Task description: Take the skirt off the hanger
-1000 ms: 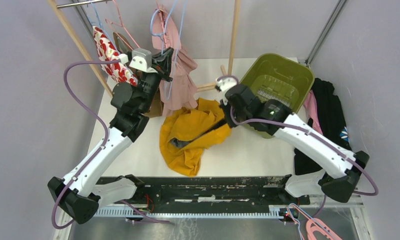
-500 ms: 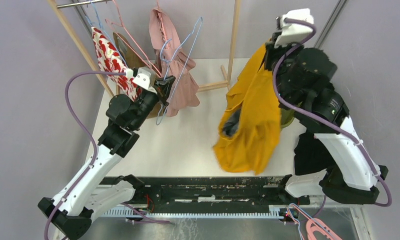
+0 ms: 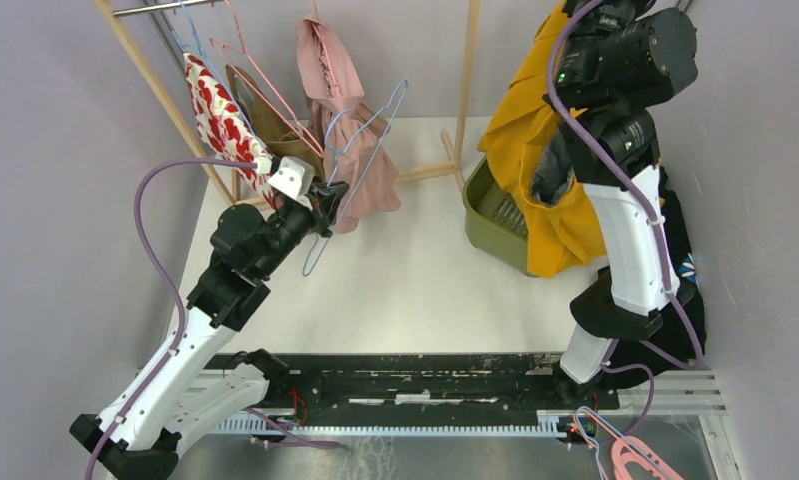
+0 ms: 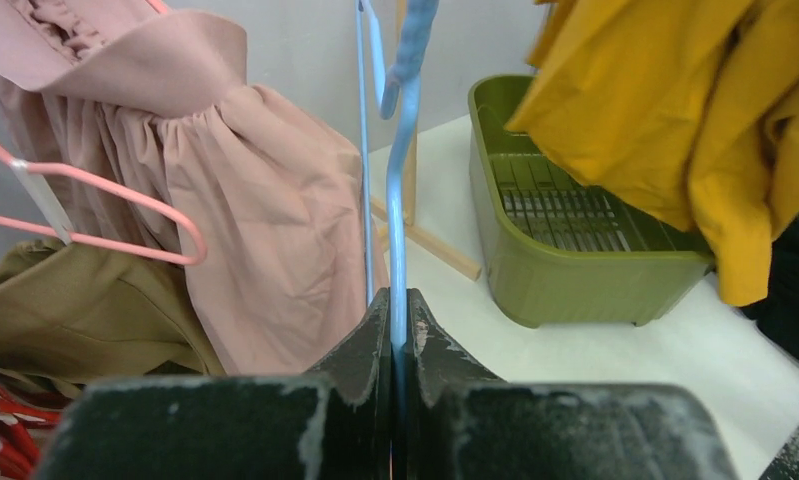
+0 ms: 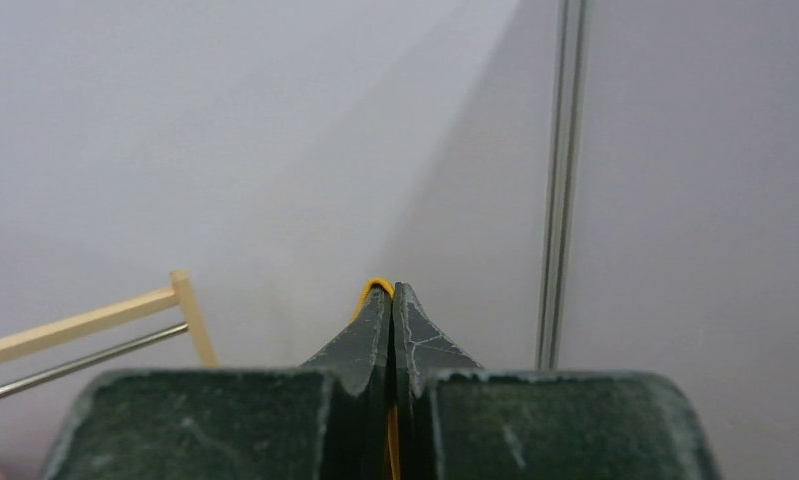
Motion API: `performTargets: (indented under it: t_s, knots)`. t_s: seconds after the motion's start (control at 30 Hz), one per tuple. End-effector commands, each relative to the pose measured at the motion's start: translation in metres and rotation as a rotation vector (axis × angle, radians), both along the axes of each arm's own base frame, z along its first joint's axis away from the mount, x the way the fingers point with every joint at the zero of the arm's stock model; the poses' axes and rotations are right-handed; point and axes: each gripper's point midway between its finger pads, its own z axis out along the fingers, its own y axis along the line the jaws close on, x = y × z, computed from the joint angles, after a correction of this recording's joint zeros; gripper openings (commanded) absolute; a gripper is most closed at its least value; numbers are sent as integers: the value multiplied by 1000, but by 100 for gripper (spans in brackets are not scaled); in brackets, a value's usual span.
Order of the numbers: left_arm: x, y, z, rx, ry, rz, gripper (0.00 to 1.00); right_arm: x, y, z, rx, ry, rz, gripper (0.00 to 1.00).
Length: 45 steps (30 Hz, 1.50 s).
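Observation:
The yellow skirt (image 3: 535, 150) hangs free of the light-blue wire hanger (image 3: 399, 100). My right gripper (image 5: 391, 290) is shut on a fold of the skirt (image 5: 378, 287) and holds it high over the green bin (image 3: 490, 225); in the top view the fingers are hidden at the frame's upper edge. My left gripper (image 3: 327, 192) is shut on the bare hanger (image 4: 399, 200), which stands up between its fingers (image 4: 399, 300) in front of a pink dress. The skirt also shows in the left wrist view (image 4: 675, 110), above the bin (image 4: 575, 270).
A wooden clothes rack (image 3: 465, 70) stands at the back with a pink dress (image 3: 340, 90), a brown garment (image 3: 265, 115), a red-patterned garment (image 3: 215, 105) and pink hangers. Black clothes (image 3: 680, 240) lie at the right edge. Pink hangers (image 3: 635, 460) lie at the bottom right.
My right arm has lifted the yellow skirt off the table, up and to the right over the green bin. My left gripper has pulled the empty blue hanger down and away from the rack.

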Motion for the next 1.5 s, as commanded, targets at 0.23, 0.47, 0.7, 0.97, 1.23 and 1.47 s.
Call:
performTargets:
  t_s: [0.23,0.47,0.7,0.97,1.23,1.47]
  knots:
    - [0,-5,-4,-27,24,-19,3,43,-29,10,121,-149,39,1]
    - [6,-9,-7,-31,40,-17,3,120,-81,-74,183,54,-57,1]
    - [12,-10,-10,-15,49,-2,3,171,-150,-153,187,261,-171,1]
    - [19,-14,-12,-11,52,2,3,166,-124,-290,262,594,-24,1]
    - [22,-18,-19,9,70,-13,3,71,-71,-372,367,804,134,1]
    - [33,-24,-4,4,53,-10,3,34,-53,-460,528,976,175,1]
